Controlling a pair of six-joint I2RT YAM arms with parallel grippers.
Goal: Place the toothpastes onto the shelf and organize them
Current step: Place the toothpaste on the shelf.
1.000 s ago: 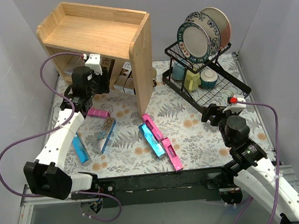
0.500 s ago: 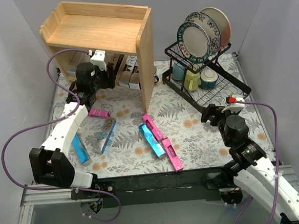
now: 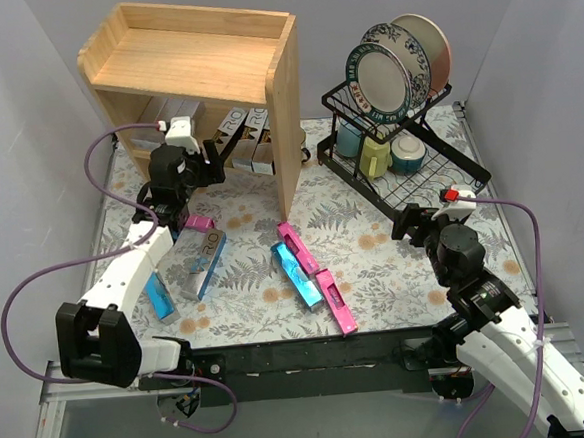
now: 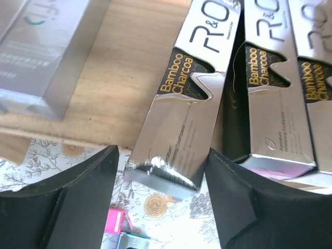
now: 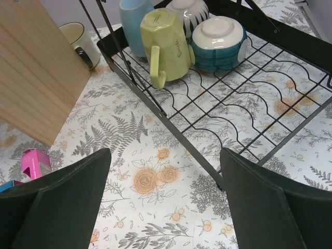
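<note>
The left pincer (image 4: pixel 162 155) stands partly open at the front of the shelf's (image 3: pixel 282 109) lower tier. The near end of a silver "Bamboo Charcoal" carton (image 4: pixel 192 104) lies between its fingers. A sliver of the flowered surface (image 4: pixel 46 155) shows between the left finger and the carton, so the pincer has no grip on it. On the right side, finger and carton are so close that contact cannot be told. That carton lies slanted on the lower board, its near end overhanging the board's front edge. Two more cartons of the same kind (image 4: pixel 275 98) lie just beside it on the right, and a pale silver-white carton (image 4: pixel 41 52) lies well to the left on the same board.

Loose cartons lie on the surface in front of the shelf: a pink one (image 3: pixel 194 223), a brown-gold one (image 3: pixel 206 255), and a teal one (image 3: pixel 158 291). Further right are two more pink cartons (image 3: pixel 336 301) and another teal carton (image 3: pixel 296 269).

The right pincer (image 5: pixel 165 155) is spread wide with nothing in it. It hovers over the surface beside the black dish rack (image 5: pixel 171 129).
</note>
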